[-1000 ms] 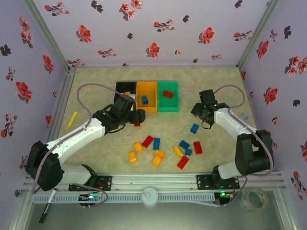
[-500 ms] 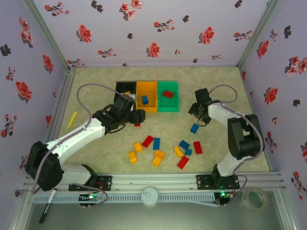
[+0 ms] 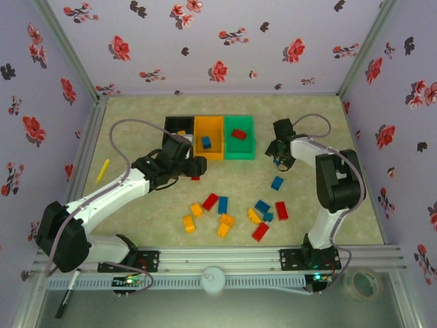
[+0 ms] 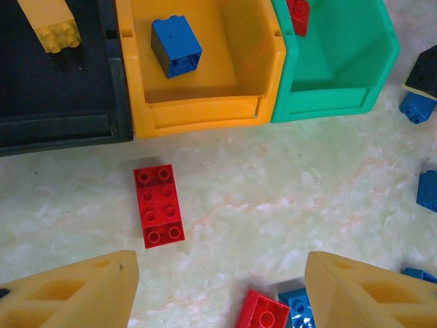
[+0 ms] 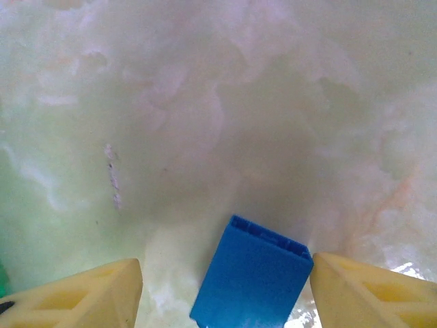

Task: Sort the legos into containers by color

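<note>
Three joined containers stand at the back: black (image 3: 179,126) with a yellow lego (image 4: 51,24), orange (image 3: 209,137) with a blue lego (image 4: 176,46), green (image 3: 240,137) with a red lego (image 4: 298,14). My left gripper (image 3: 198,166) hovers open in front of them, its fingers wide apart (image 4: 218,273). A red lego (image 4: 158,205) lies flat just ahead of its left finger. My right gripper (image 3: 281,162) sits low to the right of the green bin. A blue lego (image 5: 252,280) stands between its fingers (image 5: 225,273), against the right one, with a gap to the left one.
Several loose red, blue and yellow legos (image 3: 225,212) lie scattered near the front of the table, and one blue lego (image 3: 276,182) sits just below the right gripper. A thin yellow stick (image 3: 103,169) lies at the left. Floral walls close in the table.
The right arm has folded up and carried its gripper left and back toward the green bin, and its jaws have narrowed. The left arm has not moved.
</note>
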### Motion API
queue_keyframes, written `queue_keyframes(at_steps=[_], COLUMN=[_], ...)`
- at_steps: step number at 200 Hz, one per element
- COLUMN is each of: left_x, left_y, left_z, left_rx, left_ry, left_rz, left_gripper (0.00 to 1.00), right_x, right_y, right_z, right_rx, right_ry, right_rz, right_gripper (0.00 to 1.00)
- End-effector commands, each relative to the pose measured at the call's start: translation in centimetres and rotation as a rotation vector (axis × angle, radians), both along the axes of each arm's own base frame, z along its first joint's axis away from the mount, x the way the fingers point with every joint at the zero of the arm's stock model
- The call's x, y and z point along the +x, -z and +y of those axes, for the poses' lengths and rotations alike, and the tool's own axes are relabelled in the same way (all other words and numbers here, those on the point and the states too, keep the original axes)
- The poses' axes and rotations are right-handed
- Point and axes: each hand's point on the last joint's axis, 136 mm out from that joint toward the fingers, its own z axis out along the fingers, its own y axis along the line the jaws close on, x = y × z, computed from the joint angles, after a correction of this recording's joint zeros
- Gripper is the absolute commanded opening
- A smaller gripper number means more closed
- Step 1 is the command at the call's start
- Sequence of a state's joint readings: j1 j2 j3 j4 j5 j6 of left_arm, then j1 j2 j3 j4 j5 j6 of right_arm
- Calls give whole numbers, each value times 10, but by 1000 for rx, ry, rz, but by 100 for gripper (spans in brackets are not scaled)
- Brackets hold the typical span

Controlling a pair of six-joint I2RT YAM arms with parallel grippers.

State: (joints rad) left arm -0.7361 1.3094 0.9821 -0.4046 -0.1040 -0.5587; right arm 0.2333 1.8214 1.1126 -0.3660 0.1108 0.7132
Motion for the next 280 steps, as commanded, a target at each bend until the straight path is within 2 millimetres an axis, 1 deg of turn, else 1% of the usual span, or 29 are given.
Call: queue_keyframes(at_steps=[1,32,104,129,155,172,188,211,225,254,280], left_x=[0,-1,-3,-3,-4,-5,-7,-9,-11,-15,-20], left_y=[-5,-5,-3,-1,-3,-4,-6,-9,-12,-17,-19], left_z=[-1,0,2,3,3,5,8,16,22,35,45], left_rx=[19,23,24,23,18,17,19,31,46,72,72], left_ry=[13,14,10,5,3,1,-8,-24,-39,-63,-100], left_rz=[-15,-11,-7,-3,-3,-3,-11,-19,-27,-37,-39], left_gripper=[66,66,65,65,65,65,65,65,65,65,64], right_x=[5,8,-11,-15,-15,-15,-13,-10,-9,-7,-3], right_y=[2,7,12,14,7,-7,-26,-60,-83,-128,-164], right_z=[-3,-1,-5,-6,-4,-5,-4,3,10,33,64], right_rx=[-21,-23,-56,-66,-70,-86,-111,-152,-167,-184,-164], right_ry=[-10,-28,-81,-96,-116,-125,-145,-187,-214,-285,-367], right_rz=[22,47,106,122,110,90,55,-8,-56,-155,-254], right_gripper=[66,62,50,41,32,29,27,26,26,25,25])
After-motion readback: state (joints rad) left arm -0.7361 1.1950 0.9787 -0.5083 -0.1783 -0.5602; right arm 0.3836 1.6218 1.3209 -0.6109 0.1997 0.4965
